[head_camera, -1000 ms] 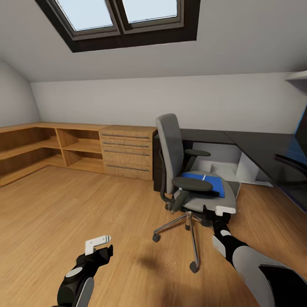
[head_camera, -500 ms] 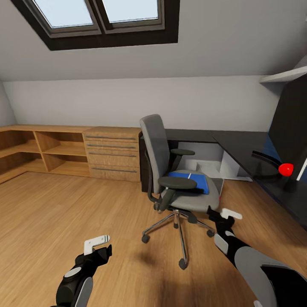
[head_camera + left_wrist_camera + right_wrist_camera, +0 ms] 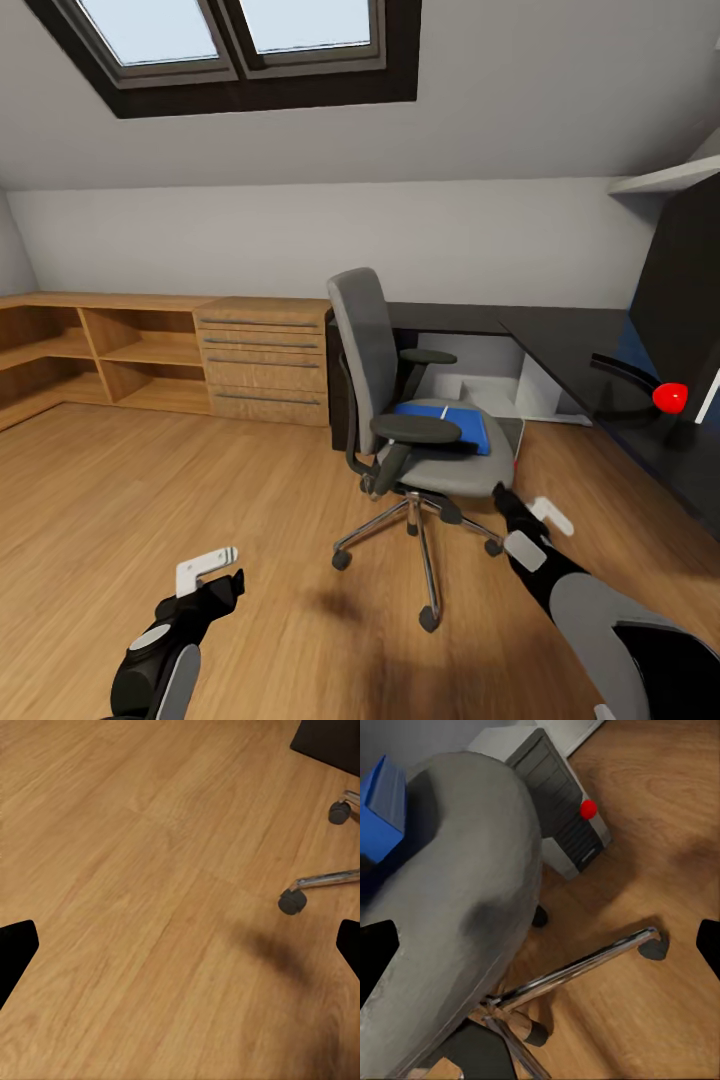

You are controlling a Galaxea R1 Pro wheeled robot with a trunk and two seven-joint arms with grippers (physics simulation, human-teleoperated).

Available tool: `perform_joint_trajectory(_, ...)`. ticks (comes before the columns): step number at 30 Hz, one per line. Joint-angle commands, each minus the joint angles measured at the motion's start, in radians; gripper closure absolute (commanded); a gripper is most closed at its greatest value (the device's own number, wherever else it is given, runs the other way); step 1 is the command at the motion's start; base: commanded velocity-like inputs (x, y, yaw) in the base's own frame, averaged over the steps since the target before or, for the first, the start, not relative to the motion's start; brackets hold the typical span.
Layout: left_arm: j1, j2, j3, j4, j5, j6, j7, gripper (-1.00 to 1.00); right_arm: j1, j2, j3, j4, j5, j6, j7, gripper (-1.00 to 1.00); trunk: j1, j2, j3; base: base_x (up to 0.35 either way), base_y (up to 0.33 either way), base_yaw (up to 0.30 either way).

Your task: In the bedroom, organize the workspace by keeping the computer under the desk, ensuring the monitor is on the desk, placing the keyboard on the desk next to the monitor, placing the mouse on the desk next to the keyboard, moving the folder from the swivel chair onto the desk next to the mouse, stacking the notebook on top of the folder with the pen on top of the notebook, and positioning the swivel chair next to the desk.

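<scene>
The grey swivel chair [image 3: 400, 400] stands on the wood floor just in front of the black-topped desk [image 3: 560, 340]. The blue folder [image 3: 445, 425] lies on its seat, and it also shows in the right wrist view as the folder [image 3: 382, 802]. The light-grey computer [image 3: 547, 787], with a red dot, stands under the desk behind the chair. At the far right the monitor [image 3: 688, 290] stands on the desk. My right gripper [image 3: 528, 507] is open just off the seat's front corner. My left gripper [image 3: 215, 578] hangs open over bare floor.
Light wooden low cabinets [image 3: 150, 350] with shelves and drawers line the back wall at the left. A black-framed skylight [image 3: 240, 40] sits in the sloped ceiling. The chair's chrome spokes and castors [image 3: 430, 610] spread over the floor between my arms.
The view turned right a second ago, then held still. My left gripper has moved a little to the left. My right gripper has drawn slightly back from the seat's front edge.
</scene>
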State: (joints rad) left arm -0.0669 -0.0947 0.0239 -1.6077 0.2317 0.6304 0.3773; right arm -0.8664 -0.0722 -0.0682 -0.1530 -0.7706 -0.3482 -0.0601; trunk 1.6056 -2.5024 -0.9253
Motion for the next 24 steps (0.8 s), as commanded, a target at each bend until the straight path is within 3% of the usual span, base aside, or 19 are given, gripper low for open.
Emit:
perform_joint_trajectory(1, -0.001, 0.000, 0.001, -0.002, 0.011, 0.003, 0.008, -1.00, 0.000, 0.000, -0.007, -0.009, -0.009, 0.003, -0.001, -1.00, 0.000, 0.000, -0.001, 0.000, 0.000, 0.000)
perform_joint_trajectory(2, -0.001, -0.001, 0.002, -0.003, 0.010, 0.003, 0.008, -1.00, 0.000, 0.009, -0.003, -0.023, -0.058, -0.005, -0.003, -1.00, 0.000, 0.000, -0.001, 0.000, 0.000, 0.000)
perform_joint_trajectory(5, -0.001, -0.001, 0.002, -0.003, 0.010, 0.003, 0.008, -1.00, 0.000, 0.009, -0.004, -0.009, -0.063, -0.009, -0.004, -1.00, 0.000, 0.000, -0.001, 0.000, 0.000, 0.000)
perform_joint_trajectory(6, -0.001, -0.002, 0.001, -0.003, 0.010, 0.001, 0.008, -1.00, 0.000, -0.023, -0.004, 0.004, -0.064, -0.020, -0.006, -1.00, 0.000, 0.000, -0.001, 0.122, 0.000, 0.000)
perform_joint_trajectory(7, -0.001, -0.002, 0.001, -0.003, 0.011, 0.000, 0.007, -1.00, 0.000, -0.028, -0.004, 0.004, -0.064, -0.019, -0.008, -1.00, 0.000, 0.000, -0.001, 0.192, 0.000, 0.000)
perform_joint_trajectory(18, -0.001, -0.002, 0.001, -0.004, 0.010, -0.001, 0.007, -1.00, 0.000, -0.060, -0.022, 0.001, -0.083, -0.017, -0.023, -1.00, 0.000, 0.000, -0.001, 0.121, 0.000, 0.000)
perform_joint_trajectory(24, -0.001, -0.002, 0.001, -0.004, 0.009, -0.005, 0.008, -1.00, 0.000, -0.066, -0.039, -0.002, -0.102, -0.054, -0.023, -1.00, 0.000, 0.000, -0.001, 0.184, 0.000, 0.000)
